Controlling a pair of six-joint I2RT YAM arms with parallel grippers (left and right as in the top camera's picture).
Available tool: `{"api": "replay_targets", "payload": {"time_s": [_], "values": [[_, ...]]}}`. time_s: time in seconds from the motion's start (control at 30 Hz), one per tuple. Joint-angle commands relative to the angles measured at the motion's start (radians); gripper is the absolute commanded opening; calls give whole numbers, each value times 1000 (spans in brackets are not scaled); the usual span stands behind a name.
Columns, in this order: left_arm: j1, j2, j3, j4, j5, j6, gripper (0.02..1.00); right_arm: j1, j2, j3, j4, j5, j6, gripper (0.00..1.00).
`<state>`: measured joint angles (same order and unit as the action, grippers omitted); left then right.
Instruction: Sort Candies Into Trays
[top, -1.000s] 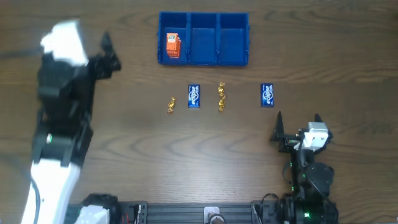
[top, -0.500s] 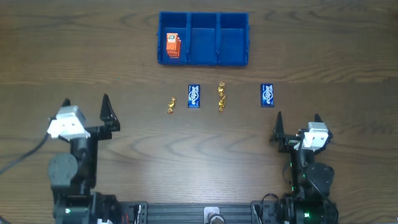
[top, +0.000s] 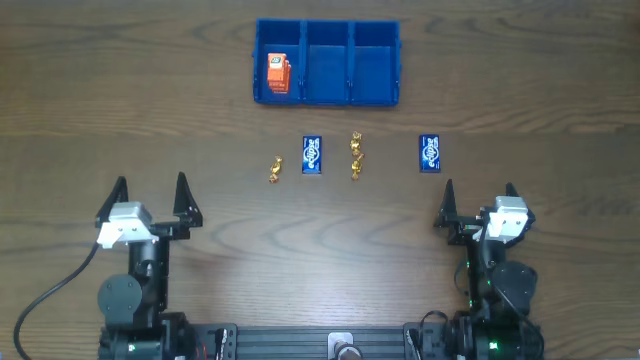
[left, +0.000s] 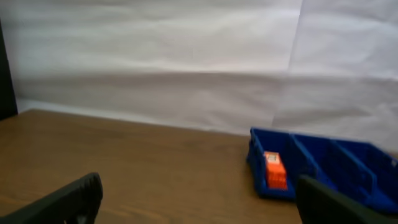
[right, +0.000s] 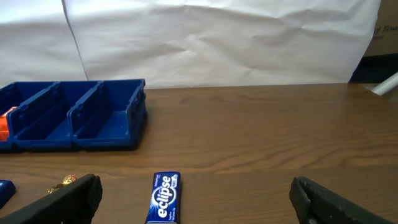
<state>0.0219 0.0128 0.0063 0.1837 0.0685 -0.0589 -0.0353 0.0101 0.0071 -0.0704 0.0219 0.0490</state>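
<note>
A blue tray (top: 327, 92) with three compartments stands at the far middle of the table; an orange candy pack (top: 278, 72) lies in its left compartment. In front of it lie two blue candy packs (top: 312, 154) (top: 429, 152) and three gold-wrapped candies (top: 275, 168) (top: 356, 143) (top: 357, 167). My left gripper (top: 151, 195) is open near the front left, far from the candies. My right gripper (top: 479, 200) sits open at the front right, nearest the right blue pack (right: 163, 196). The left wrist view shows the tray (left: 348, 180) and the orange pack (left: 274, 170).
The table is brown wood. A white paper backdrop (right: 205, 43) rises behind the table's far edge. Wide bare wood lies to the left and right of the tray and between the arms.
The left arm has drawn back from high at the far left down toward the front left. The right arm and the candies have not moved.
</note>
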Motion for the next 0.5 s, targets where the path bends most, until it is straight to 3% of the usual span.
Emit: {"api": "replay_targets", "payload": {"time_s": [0.03, 0.17, 0.5], "values": [[11, -10, -2, -121, 57, 14, 998, -4, -7, 1, -11, -2, 14, 1000], [10, -10, -2, -245, 61, 7, 996, -4, -7, 1, -11, -2, 14, 998], [10, -8, -2, -251, 59, 7, 998, -4, -7, 1, -11, -2, 14, 1000]]}}
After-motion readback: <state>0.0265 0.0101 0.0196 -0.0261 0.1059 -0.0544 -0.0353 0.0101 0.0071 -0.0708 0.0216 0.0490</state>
